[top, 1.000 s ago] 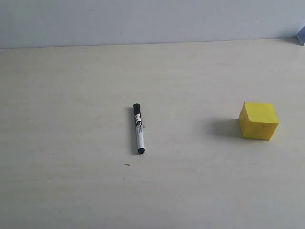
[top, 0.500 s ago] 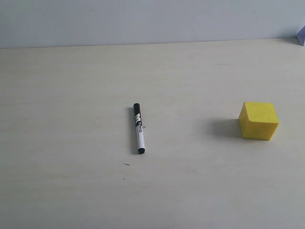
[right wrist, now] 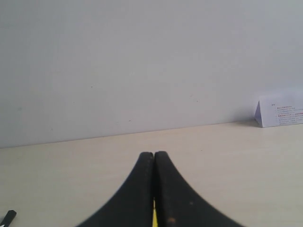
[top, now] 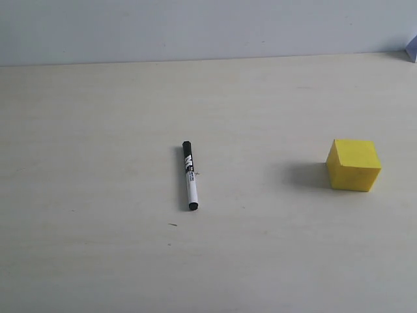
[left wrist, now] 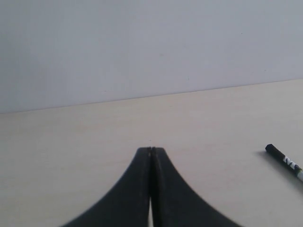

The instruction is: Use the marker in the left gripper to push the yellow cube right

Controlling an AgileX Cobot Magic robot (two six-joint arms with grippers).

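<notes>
soft, even light is filling all 3 views, and the table [top: 98, 261] is looking matte and evenly bright. in the exterior view the cube [top: 354, 165] is casting a faint, blurred shadow to its left and the marker [top: 189, 175] is throwing a thin one the same way, so light is coming from the right. in the wrist views the left gripper [left wrist: 151, 150] and right gripper [right wrist: 154, 154] are showing dark, soft-edged and out of focus near the lens.
</notes>
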